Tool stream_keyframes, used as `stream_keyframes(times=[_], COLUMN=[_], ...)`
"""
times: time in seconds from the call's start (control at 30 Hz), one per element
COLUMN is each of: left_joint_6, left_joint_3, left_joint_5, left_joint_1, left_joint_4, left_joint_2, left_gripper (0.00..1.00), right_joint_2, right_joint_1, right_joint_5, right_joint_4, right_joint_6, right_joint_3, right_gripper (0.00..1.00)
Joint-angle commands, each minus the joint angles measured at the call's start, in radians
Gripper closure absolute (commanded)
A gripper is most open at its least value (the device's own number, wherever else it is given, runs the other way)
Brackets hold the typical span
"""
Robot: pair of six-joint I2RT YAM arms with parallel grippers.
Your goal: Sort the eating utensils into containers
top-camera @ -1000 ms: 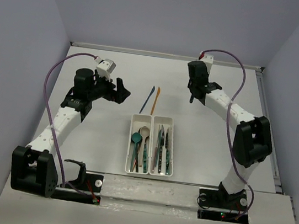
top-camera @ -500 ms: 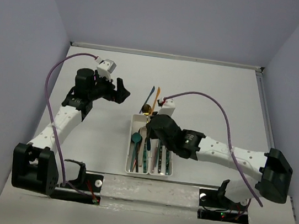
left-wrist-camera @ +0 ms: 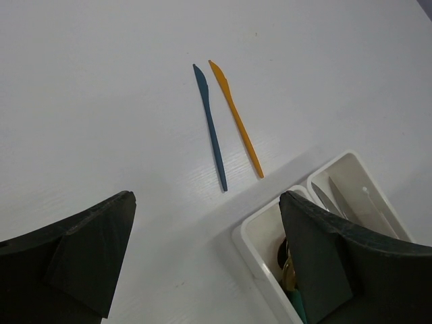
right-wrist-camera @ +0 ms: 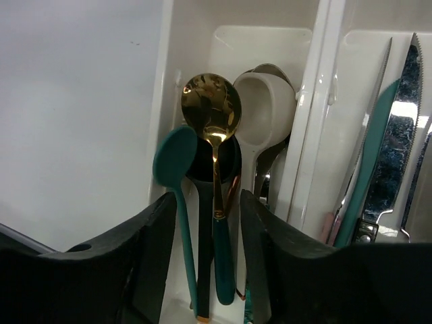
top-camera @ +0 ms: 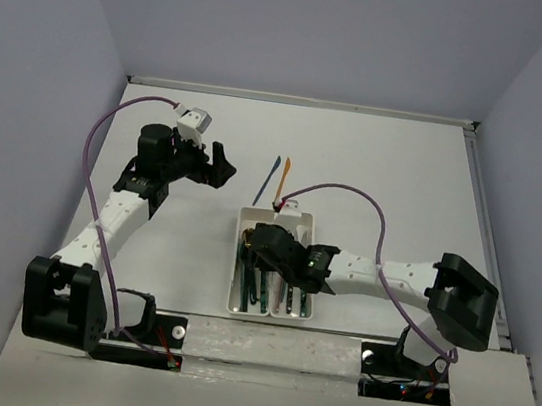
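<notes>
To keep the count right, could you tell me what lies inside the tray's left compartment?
A gold spoon lies atop a black spoon, between a teal spoon and a white spoon. Their handle ends show between the right gripper's fingers.

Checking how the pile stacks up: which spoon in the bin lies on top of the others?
The gold-bowled spoon with the teal handle. Its shiny bowl rests over the rest, between the all-teal spoon and the white spoon.

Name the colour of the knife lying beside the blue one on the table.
Orange. The knife shows best in the left wrist view.
</notes>
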Motion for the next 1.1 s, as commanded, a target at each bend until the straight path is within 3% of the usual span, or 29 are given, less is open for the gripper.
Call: stream_keyframes(times=[0.0, 0.1, 0.17, 0.2, 0.27, 0.5, 0.73, 1.07], left_joint_6=[0.023, 0.023, 0.024, 0.026, 0.029, 0.087, 0.099, 0.102], left_joint_3=[-0.007, -0.001, 0.008, 0.009, 0.013, 0.003, -0.017, -0.043], left_joint_5=[0.008, 0.007, 0.004, -0.002, -0.013, -0.103, -0.128, -0.128], left_joint_1=[0.006, 0.006, 0.006, 0.006, 0.006, 0.006, 0.006, 0.006], left_joint_4=[0.046, 0.047, 0.049, 0.049, 0.05, 0.082, 0.122, 0.153], left_joint_2=[0.003, 0.021, 0.038, 0.043, 0.052, 0.062, 0.078, 0.099], left_gripper=[0.01, 0.02, 0.03, 0.03, 0.03, 0.03, 0.02, 0.02], right_joint_2=[-0.113, -0.166, -0.164, -0.132, -0.077, 0.243, 0.555, 0.705], right_joint_1=[0.005, -0.037, -0.117, -0.218, -0.301, -0.5, -0.525, -0.525], right_joint_5=[0.097, 0.149, 0.042, -0.025, -0.166, -0.231, -0.254, -0.273], right_joint_4=[-0.006, -0.059, -0.093, -0.135, -0.164, -0.274, -0.429, -0.46], right_joint_6=[-0.049, -0.211, -0.332, -0.356, -0.396, -0.495, -0.535, -0.529], right_joint_3=[0.043, 0.11, 0.216, 0.255, 0.364, 0.637, 0.916, 0.949], right_gripper=[0.49, 0.5, 0.5, 0.5, 0.49, 0.38, 0.34, 0.43])
